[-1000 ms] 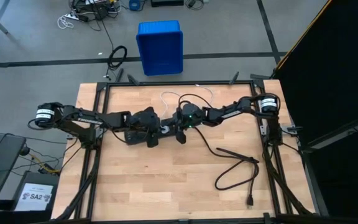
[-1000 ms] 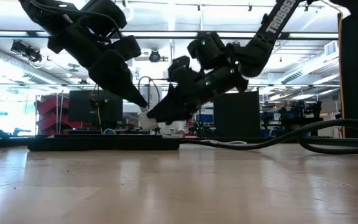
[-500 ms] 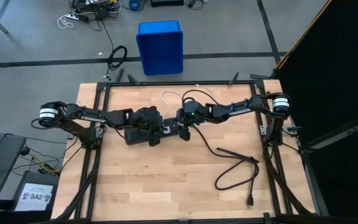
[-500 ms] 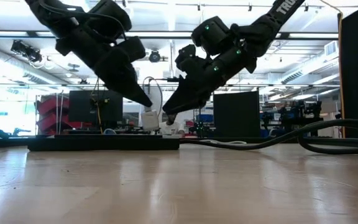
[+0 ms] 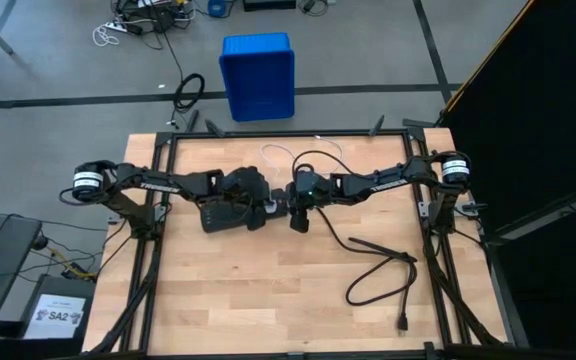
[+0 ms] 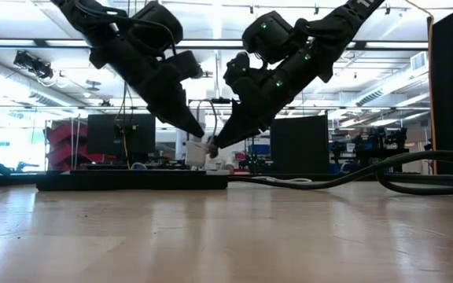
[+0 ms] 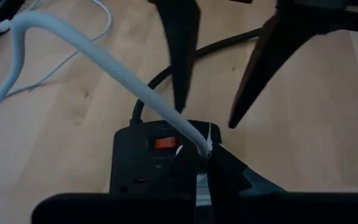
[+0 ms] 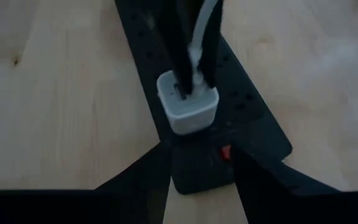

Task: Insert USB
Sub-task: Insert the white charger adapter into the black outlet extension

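Note:
A thin white USB cable runs from the table's far side down to a white charger cube. The cube stands plugged into a black power strip, beside the strip's red switch. My left gripper is shut on the cable's plug end, right over the cube. My right gripper is open, and its two fingers slant down on either side of the strip's switch end. They hold nothing. My left gripper pinches the cable's plug end between its two fingers. It comes from above, slanting in from the table's left. The plug points down and meets the cube's top face; whether it is in the socket I cannot tell. The cable arches up, slack, behind the fingers.
The strip's thick black cord loops over the right half of the table toward the near edge. A blue bin stands on the floor beyond the far edge. Bare wood lies in front of the strip.
My left gripper has moved toward the table's right with the plug, and it is now over the charger cube. My right gripper has stayed at about the same height beside the cube and tipped steeper, so its fingertips now point down at the cube from the right.

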{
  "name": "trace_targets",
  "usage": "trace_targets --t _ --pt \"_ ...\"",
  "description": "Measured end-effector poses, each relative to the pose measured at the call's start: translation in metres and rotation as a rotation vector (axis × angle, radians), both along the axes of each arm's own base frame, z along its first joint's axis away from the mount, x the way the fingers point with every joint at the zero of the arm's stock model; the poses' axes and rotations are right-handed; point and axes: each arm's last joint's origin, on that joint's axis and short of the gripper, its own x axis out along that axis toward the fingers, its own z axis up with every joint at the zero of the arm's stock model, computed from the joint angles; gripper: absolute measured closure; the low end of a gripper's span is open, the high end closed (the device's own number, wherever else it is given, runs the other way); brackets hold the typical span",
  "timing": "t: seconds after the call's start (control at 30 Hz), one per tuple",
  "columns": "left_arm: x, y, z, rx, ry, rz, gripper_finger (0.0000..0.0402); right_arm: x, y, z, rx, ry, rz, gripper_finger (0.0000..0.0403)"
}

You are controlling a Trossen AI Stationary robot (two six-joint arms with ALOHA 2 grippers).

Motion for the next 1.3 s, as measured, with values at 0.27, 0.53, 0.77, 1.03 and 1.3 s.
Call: trace_targets --t 0.27,0.53,0.77,1.03,1.3 --pt "-0.007 0.003 -0.012 0.001 0.000 0.033 0.0401 0.001 0.000 0.001 0.021 -0.018 -0.016 0.0277" --pt "-0.013 0.001 -0.023 -0.028 -0.060 0.050 0.0401 0.002 0.000 0.003 0.033 -0.047 -0.026 0.0279" --pt "-0.016 -0.006 -0.031 0.003 -0.108 0.007 0.0401 0.003 0.000 0.004 0.033 -0.052 -0.026 0.0280" --pt "-0.022 -0.011 -0.039 0.037 -0.141 0.002 0.0401 0.003 0.000 0.004 0.033 -0.054 -0.027 0.0284" --pt "-0.032 -0.013 -0.047 0.008 -0.220 0.018 0.0401 0.004 -0.001 0.005 0.033 -0.067 -0.029 0.0286"
